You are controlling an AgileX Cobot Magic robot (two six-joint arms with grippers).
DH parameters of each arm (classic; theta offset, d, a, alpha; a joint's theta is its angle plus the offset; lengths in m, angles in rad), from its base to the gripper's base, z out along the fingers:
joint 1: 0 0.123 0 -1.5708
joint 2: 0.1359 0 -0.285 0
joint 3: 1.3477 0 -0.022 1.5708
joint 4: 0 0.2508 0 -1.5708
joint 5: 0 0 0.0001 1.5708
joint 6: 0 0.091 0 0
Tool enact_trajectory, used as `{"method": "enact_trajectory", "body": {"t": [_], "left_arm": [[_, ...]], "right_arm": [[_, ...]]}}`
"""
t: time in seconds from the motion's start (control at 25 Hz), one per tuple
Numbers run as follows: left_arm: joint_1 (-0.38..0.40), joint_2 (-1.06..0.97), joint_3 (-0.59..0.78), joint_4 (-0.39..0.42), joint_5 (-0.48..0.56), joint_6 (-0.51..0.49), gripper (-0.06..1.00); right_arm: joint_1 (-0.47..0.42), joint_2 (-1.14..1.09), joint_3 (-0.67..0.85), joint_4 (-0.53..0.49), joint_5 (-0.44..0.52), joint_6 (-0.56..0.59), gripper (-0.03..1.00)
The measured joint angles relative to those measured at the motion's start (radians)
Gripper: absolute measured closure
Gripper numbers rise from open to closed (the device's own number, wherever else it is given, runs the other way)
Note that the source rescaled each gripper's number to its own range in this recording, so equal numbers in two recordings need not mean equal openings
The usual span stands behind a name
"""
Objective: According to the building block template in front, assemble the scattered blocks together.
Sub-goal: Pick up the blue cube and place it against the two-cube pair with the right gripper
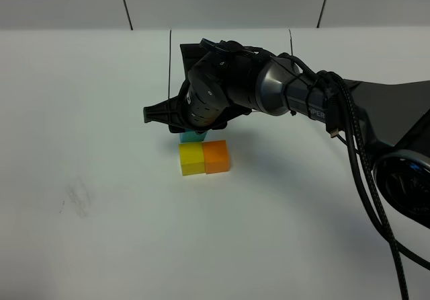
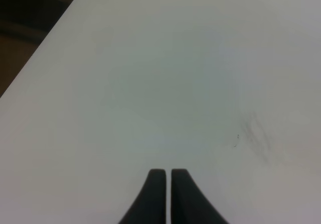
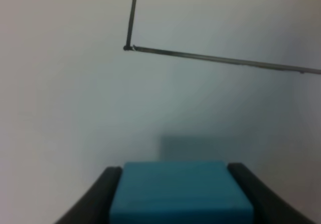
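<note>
Gripping the blue cube (image 3: 180, 191) between its jaws, the right gripper (image 1: 191, 136) should seat it flush behind the yellow cube (image 1: 191, 159), square to the orange cube (image 1: 216, 156), while the left gripper (image 2: 166, 176) sits closed and empty.

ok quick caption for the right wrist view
Right claw closed on the blue block above the white table.

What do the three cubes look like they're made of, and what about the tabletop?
Blue cube, between the right gripper's fingers: flat, even colour, no shine, so matte; foam or painted wood, I can't tell which. Yellow cube and orange cube: same dull, uniform faces with clean edges, probably the same stuff. Table: smooth white surface with a faint sheen and a grey smudge, likely laminate or coated board.
</note>
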Motion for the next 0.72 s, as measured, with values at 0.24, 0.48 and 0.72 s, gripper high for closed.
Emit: {"method": "enact_trajectory", "body": {"t": [0.24,0.48,0.72], "left_arm": [[0.000,0.000,0.000,0.000,0.000,0.000,0.94],[0.000,0.000,0.000,0.000,0.000,0.000,0.94],[0.000,0.000,0.000,0.000,0.000,0.000,0.94]], "right_arm": [[0.000,0.006,0.000,0.000,-0.003,0.001,0.45],[0.000,0.023,-0.003,0.004,-0.010,0.001,0.45],[0.000,0.032,-0.005,0.004,-0.012,0.002,0.45]]}}
